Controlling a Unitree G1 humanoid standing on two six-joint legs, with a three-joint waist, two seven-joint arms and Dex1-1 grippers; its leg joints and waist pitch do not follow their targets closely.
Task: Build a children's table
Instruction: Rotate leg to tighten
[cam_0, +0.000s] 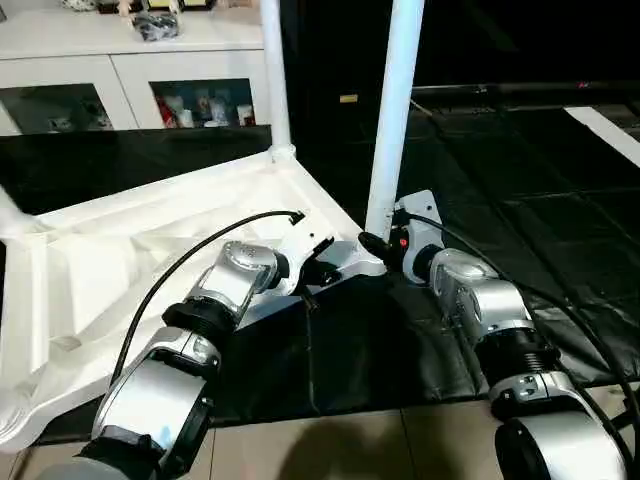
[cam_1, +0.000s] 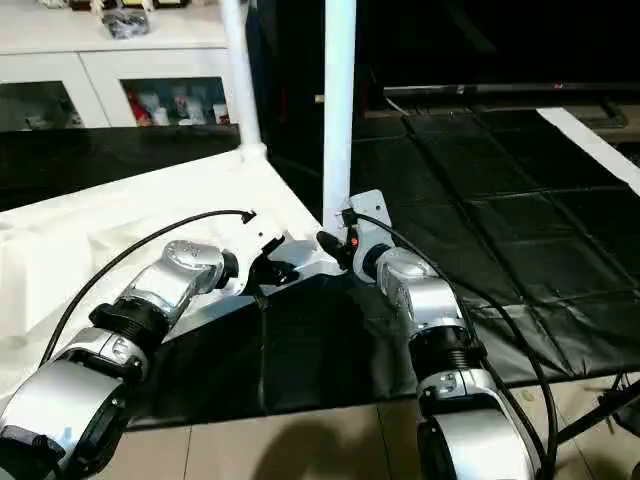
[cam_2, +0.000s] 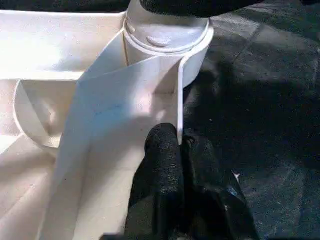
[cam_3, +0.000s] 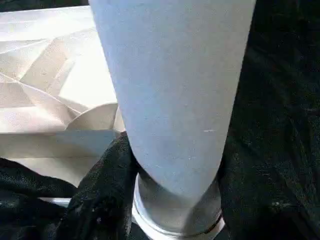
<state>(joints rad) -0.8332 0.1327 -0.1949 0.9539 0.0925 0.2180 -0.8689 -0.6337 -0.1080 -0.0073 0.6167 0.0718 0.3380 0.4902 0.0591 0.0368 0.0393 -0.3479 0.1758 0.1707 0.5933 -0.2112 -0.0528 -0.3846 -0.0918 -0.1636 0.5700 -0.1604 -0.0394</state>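
- My left claw (cam_2: 180, 150) pinched the upturned table top's (cam_0: 150, 250) rim beside its corner socket (cam_2: 167, 42).
- My right claw (cam_3: 170, 200) clasped the upright leg (cam_0: 395, 110) at its base.

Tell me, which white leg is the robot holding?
The near leg, standing in the corner socket closest to the robot. The right gripper wraps its base; the far leg stands untouched by the cabinet.
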